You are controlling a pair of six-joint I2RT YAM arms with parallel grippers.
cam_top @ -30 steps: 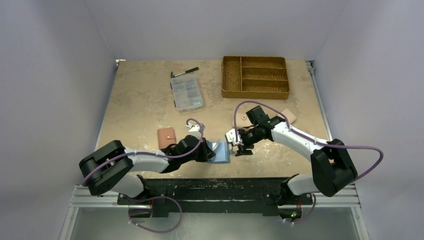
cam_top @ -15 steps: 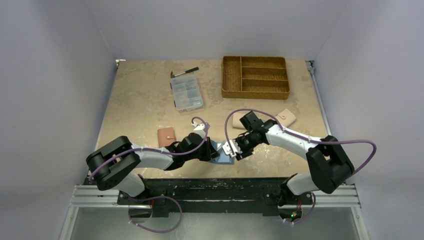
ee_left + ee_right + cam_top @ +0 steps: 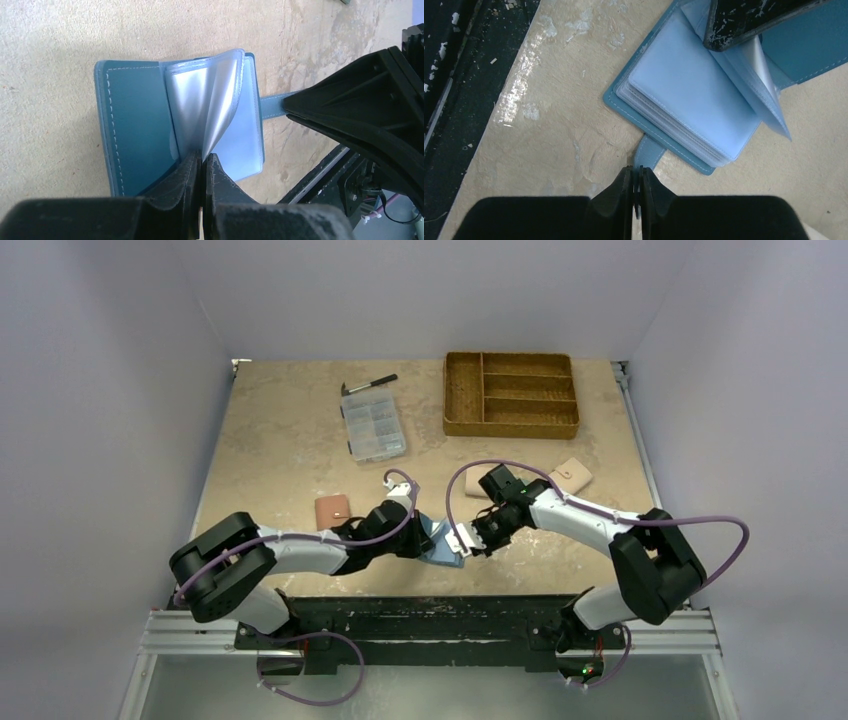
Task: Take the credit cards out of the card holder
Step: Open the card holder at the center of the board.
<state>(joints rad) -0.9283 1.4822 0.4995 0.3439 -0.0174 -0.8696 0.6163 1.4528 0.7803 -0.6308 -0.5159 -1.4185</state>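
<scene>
The dark blue card holder (image 3: 440, 545) lies open near the table's front edge, its lighter blue inside and clear sleeves (image 3: 220, 107) facing up. My left gripper (image 3: 202, 162) is shut on one clear sleeve and lifts it off the stack. My right gripper (image 3: 636, 172) is shut on the holder's snap tab (image 3: 649, 152), which sticks out from the right cover (image 3: 689, 100). In the top view the two grippers, left (image 3: 420, 538) and right (image 3: 463, 543), meet over the holder. No credit cards show; the sleeves look cloudy.
A pink wallet (image 3: 333, 511) lies left of the holder and a beige wallet (image 3: 573, 475) to the back right. A clear organiser box (image 3: 373, 427), a hammer (image 3: 370, 384) and a wooden divided tray (image 3: 511, 393) sit further back. The black front rail (image 3: 420, 605) runs just below the holder.
My right gripper moved left and down to the holder's snap tab and closed on it. My left gripper kept its hold on the sleeve and shifted slightly.
</scene>
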